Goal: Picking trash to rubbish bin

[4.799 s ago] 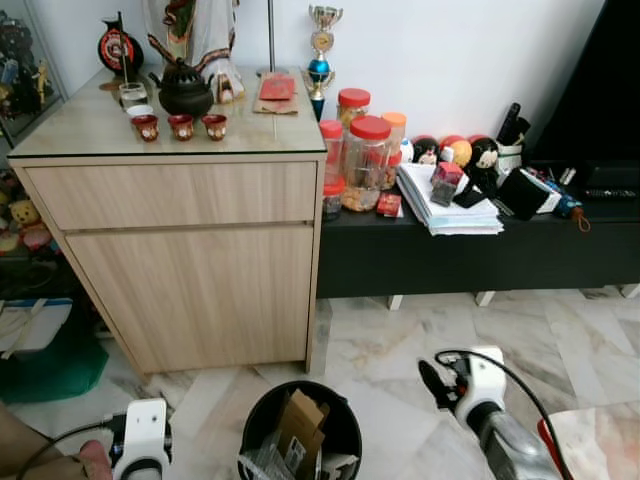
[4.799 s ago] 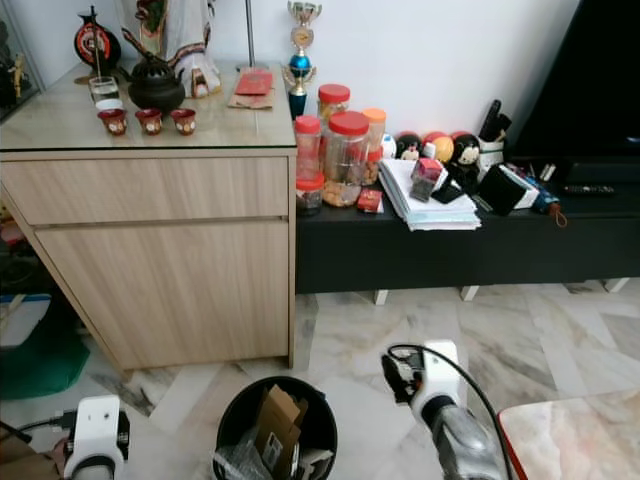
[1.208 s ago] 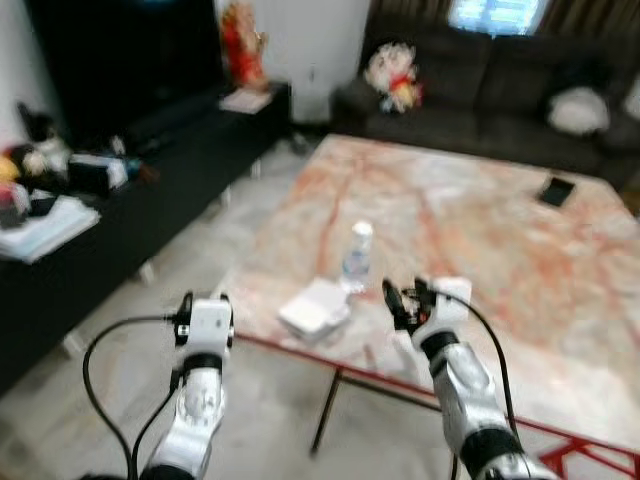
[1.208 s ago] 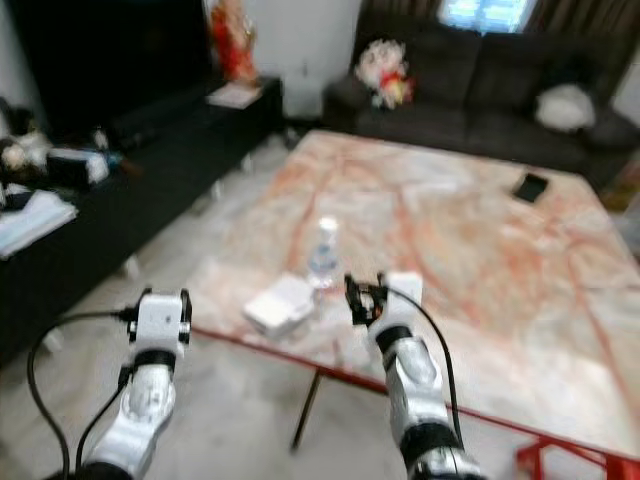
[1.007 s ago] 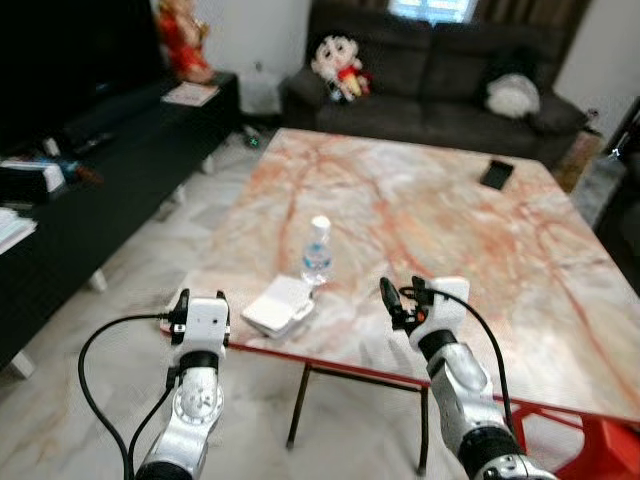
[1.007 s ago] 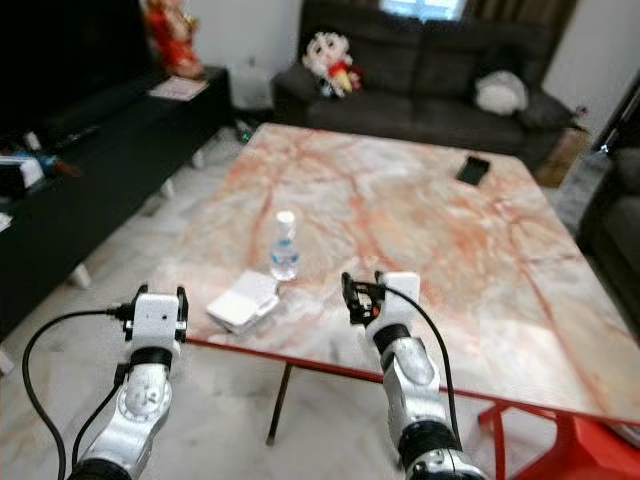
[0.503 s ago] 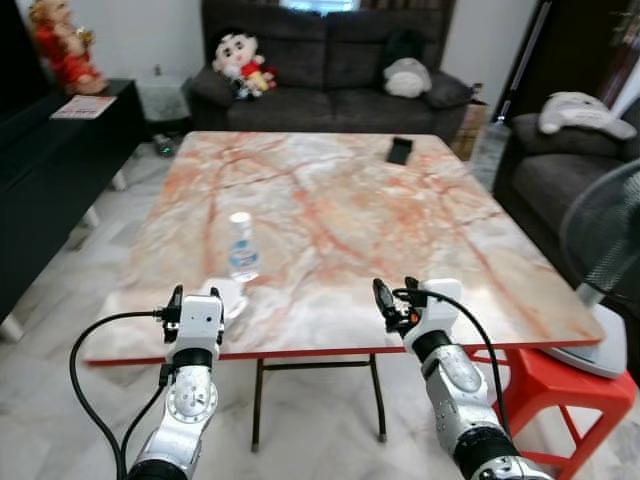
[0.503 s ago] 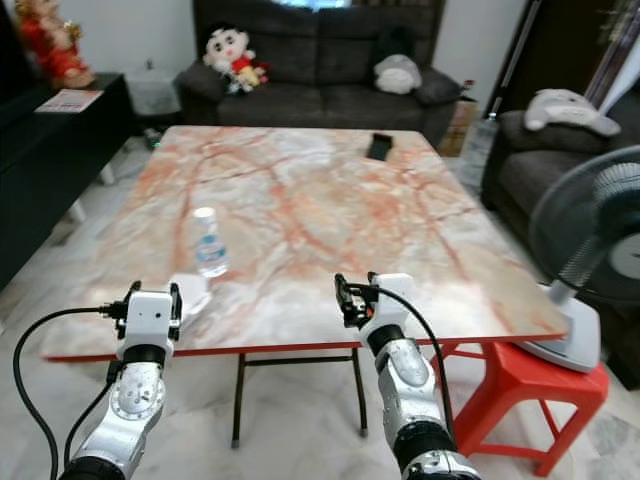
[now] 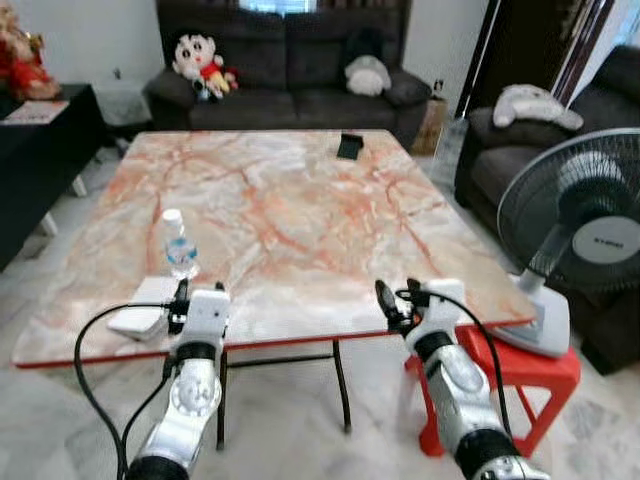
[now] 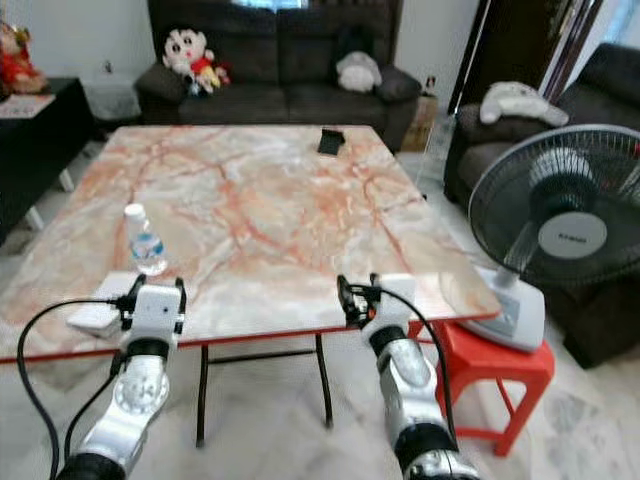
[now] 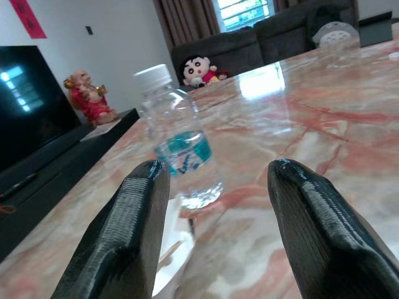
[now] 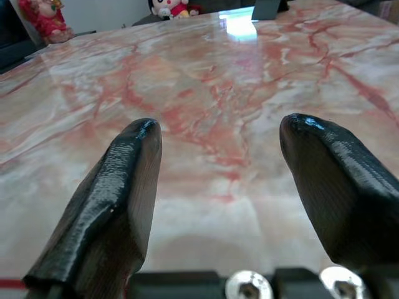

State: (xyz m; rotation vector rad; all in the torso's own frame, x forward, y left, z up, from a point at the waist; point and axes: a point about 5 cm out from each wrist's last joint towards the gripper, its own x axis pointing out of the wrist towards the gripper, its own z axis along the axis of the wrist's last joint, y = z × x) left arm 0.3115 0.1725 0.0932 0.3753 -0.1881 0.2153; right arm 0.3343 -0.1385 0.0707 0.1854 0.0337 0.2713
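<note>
Facing marble surface (image 9: 300, 200), both arms raised at near edge. Left gripper (image 11: 215, 205) fingers (image 11: 124, 237) spread wide, holding nothing; water bottle (image 11: 177, 149) dead ahead between them, just beyond tips, upright, long axis vertical. Left arm nearer. Bottle clear thin plastic, white cap, teal label, likely light and tippy. White flat box (image 9: 140, 318) lies just beside bottle base, toward edge. Right gripper (image 12: 218, 180) fingers parted, empty, over bare glossy pink-veined stone. Far off: black phone (image 9: 350, 146), sofa (image 9: 280, 60), fan (image 9: 580, 230), red stool (image 9: 520, 375).
</note>
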